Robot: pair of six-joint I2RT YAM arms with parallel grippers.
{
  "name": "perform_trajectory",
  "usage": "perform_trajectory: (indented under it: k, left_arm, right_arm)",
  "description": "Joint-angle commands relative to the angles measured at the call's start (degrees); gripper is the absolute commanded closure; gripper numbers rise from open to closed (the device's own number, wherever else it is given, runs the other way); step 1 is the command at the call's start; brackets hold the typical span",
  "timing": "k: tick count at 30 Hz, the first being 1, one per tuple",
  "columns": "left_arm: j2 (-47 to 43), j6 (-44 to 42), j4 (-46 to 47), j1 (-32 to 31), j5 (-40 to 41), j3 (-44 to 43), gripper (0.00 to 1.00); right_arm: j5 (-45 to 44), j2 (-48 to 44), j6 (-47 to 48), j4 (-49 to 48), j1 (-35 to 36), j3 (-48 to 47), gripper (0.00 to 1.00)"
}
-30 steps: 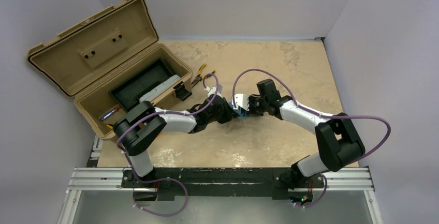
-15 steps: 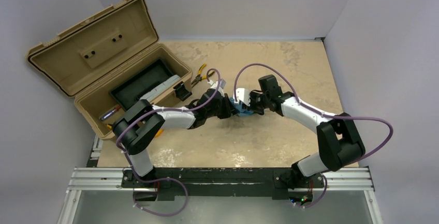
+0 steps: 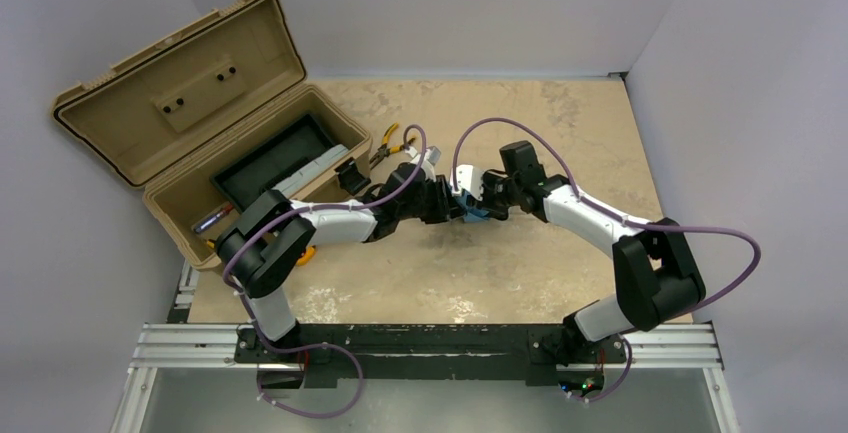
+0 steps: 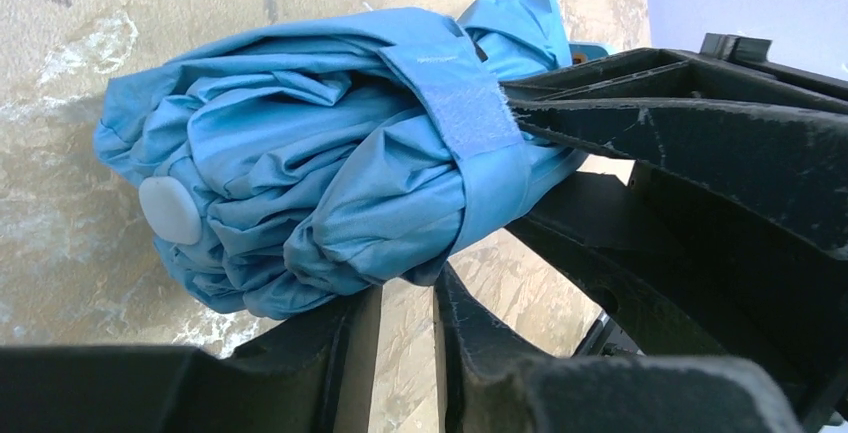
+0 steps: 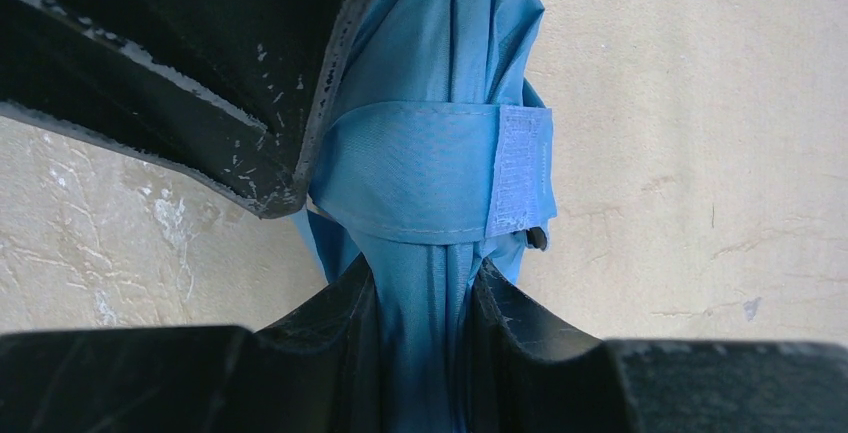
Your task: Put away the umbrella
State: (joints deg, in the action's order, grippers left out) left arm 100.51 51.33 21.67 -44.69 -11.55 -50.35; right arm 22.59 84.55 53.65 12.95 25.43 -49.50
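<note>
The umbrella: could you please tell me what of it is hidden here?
- Top external: the umbrella is only a blue sliver, mostly under the right arm.
- Left wrist: its far end lies behind the right end effector.
- Right wrist: the bottom edge cuts off its lower part.

LIGHT: you had bright, even overhead light, shadows soft on the bench [image 3: 520, 263] | GLARE: pale sheen patches there | FOCUS: top view sharp; wrist views showed the umbrella [image 4: 330, 153] crisp, left end effector [image 4: 405, 288] base dark and soft
</note>
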Motion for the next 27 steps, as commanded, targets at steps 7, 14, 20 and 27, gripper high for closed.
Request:
perform_trajectory:
  k: [7,14,20,27]
  left_arm:
    - [-0.58,-0.13,-9.35,-0.01,5.06,-2.60,0.69]
    - [-4.52,0.13,3.37,-0.09,3.69,3.19,0.63]
    - [-5.92,-0.24,11.20,-0.34,2.67,6.82,0.56]
    - [-5.87,1.76,16.38,-1.68,1.05,8.97,0.56]
  right_arm:
    - [3.34,-3.16,-1.55,-3.67,0.22,-4.56,1.00]
    - [3.12,-3.06,-1.48,-2.71,0.23,-6.13,1.00]
    - [3.40,-2.74,-2.34,-3.01,0.23,-7.20,1.00]
    - [2.92,-2.62,-2.32,-2.87,0.23,-7.24,1.00]
